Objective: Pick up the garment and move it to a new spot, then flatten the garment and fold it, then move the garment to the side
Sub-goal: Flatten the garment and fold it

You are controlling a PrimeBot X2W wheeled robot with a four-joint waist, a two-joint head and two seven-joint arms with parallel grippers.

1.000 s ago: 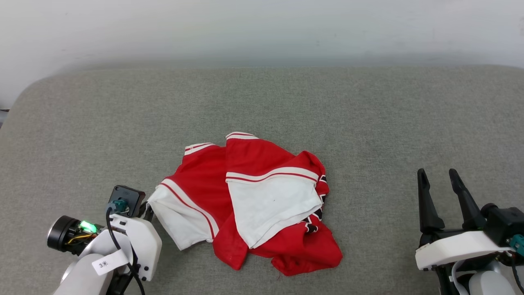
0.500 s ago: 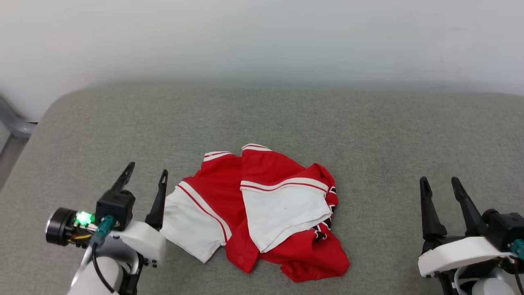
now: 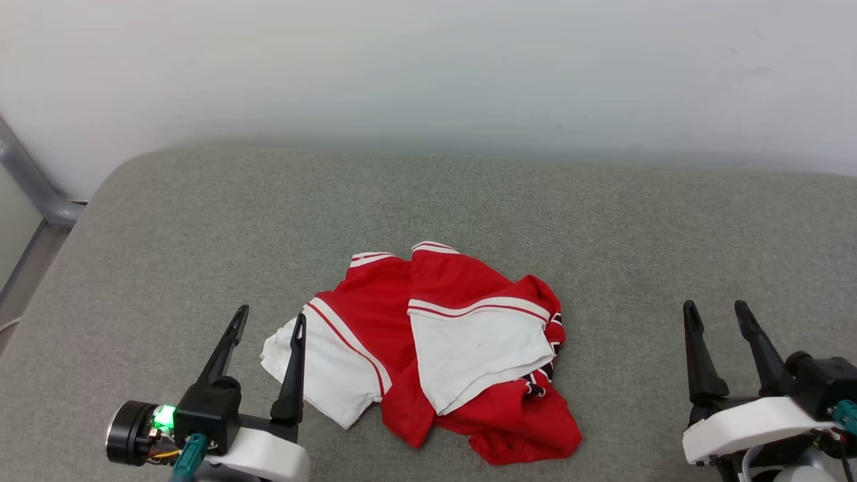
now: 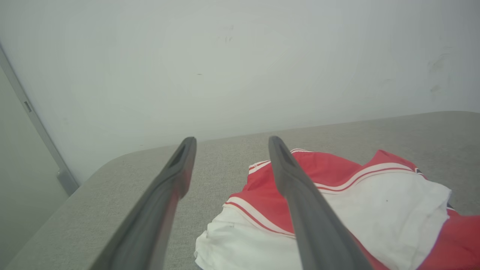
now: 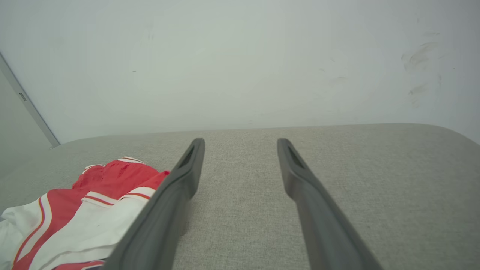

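Down at the near edge, the left gripper point(image 3: 272, 312) has its two dark fingers spread wide with nothing between them, its right finger crossing the edge of a white sleeve (not touching the cloth but well above it), and over on the other side the right gripper point(image 3: 714, 305) stands just as wide, empty, well apart from the cloth. Between them lies the garment point(image 3: 462, 335), a crumpled red heap on the grey cushion point(image 3: 201, 221), one white sleeve folded over its middle and dark print peeking out at its right edge. Beyond it the cushion runs back to the pale wall point(image 3: 428, 67).
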